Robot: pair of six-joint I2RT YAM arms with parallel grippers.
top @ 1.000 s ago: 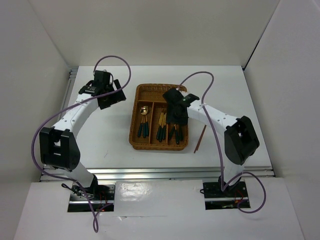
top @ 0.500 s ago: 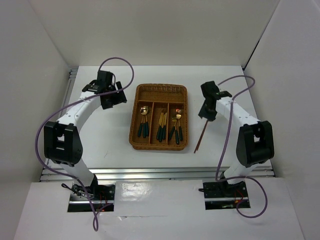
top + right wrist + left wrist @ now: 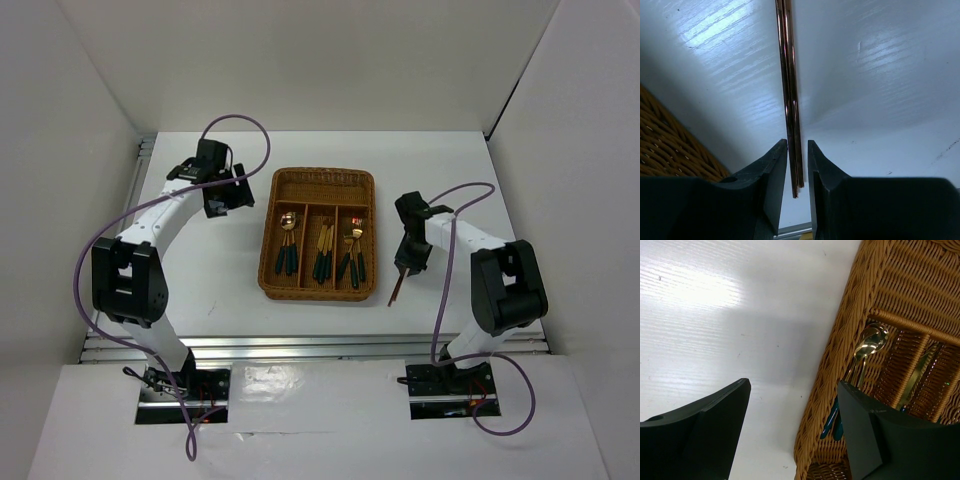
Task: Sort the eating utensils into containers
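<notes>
The brown wicker tray lies mid-table. Its three long slots hold gold-headed, teal-handled utensils: spoons on the left, more utensils in the middle and on the right. A pair of reddish-brown chopsticks lies on the table right of the tray. My right gripper is down over their far part. In the right wrist view the chopsticks run between the narrowly open fingers of the gripper, with small gaps showing. My left gripper is open and empty, left of the tray's far end.
In the left wrist view the tray's left wall and a gold spoon show beyond the open gripper. White walls enclose the table. A metal rail runs along the near edge.
My right gripper left the tray's right slot, swung right, then came down nearer over the chopsticks. The left arm shifted only slightly.
</notes>
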